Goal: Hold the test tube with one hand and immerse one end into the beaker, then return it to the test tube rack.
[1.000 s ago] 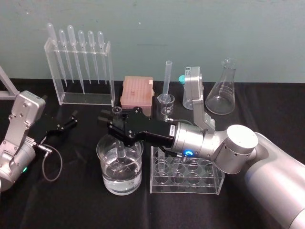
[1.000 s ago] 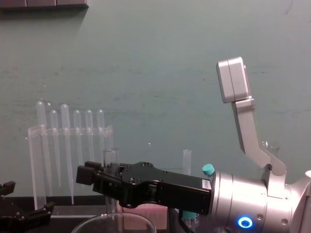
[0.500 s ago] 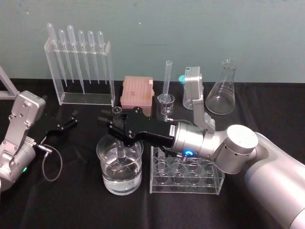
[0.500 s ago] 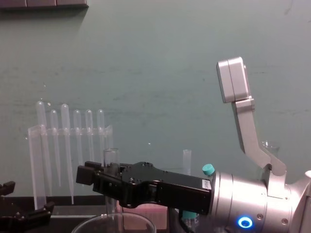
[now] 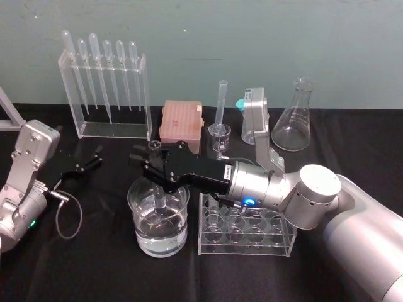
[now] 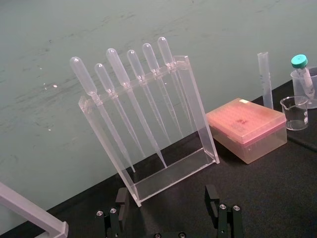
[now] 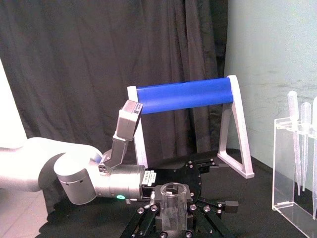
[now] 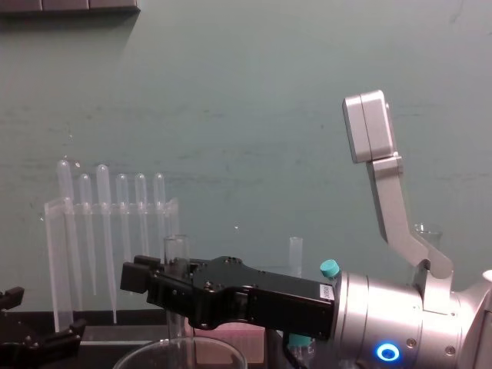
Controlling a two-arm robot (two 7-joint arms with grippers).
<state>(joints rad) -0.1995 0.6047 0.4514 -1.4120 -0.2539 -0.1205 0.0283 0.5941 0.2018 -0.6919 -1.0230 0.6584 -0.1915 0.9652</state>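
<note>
The right gripper [image 5: 153, 161] is clamped on the test tube [image 5: 160, 200] and holds it upright over the beaker [image 5: 140, 234], which stands toward the front edge of the tabletop [image 5: 94, 264], a little left of its middle. The tube's rounded end sits inside the beaker and seems to dip into the water, though the glass blurs the exact level. The test tube rack [image 5: 247, 248] stands just beside the beaker, toward the right edge. The left gripper [image 5: 88, 162] rests near the left edge, fingers apart, holding nothing.

Test tube [image 5: 160, 201] in beaker [image 5: 140, 229], left of rack [image 5: 247, 236]; pipette stand [image 5: 106, 94] behind.
</note>
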